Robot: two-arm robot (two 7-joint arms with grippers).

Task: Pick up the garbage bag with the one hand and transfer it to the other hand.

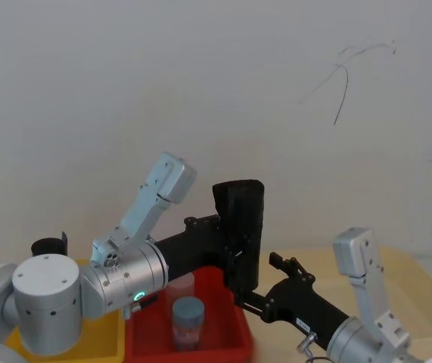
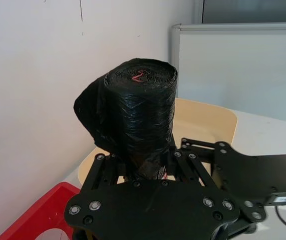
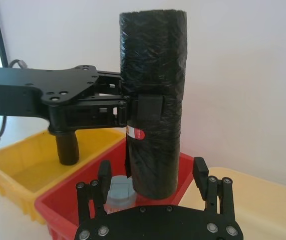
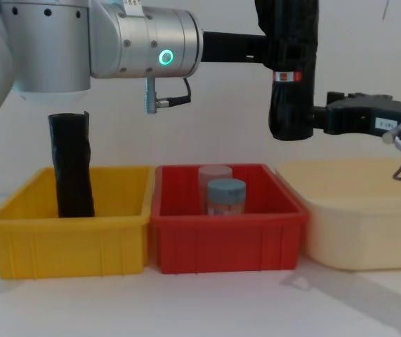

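Note:
The garbage bag (image 1: 243, 219), a black roll with a red-and-white label band (image 4: 289, 76), hangs upright in the air above the red bin (image 4: 228, 235). My left gripper (image 3: 137, 107), on the silver wrist with the green ring light (image 4: 165, 57), is shut on the roll's middle. My right gripper (image 3: 152, 172) comes from the right with its fingers (image 3: 199, 170) open on either side of the roll's lower end (image 3: 153, 175), not touching it. In the chest view the right gripper (image 4: 323, 116) sits level with the roll's bottom (image 4: 288, 119).
A yellow bin (image 4: 67, 232) on the left holds a plain black roll (image 4: 71, 165) standing upright. The red bin holds two lidded jars (image 4: 225, 196). A beige tub (image 4: 355, 217) stands on the right. A white wall is close behind.

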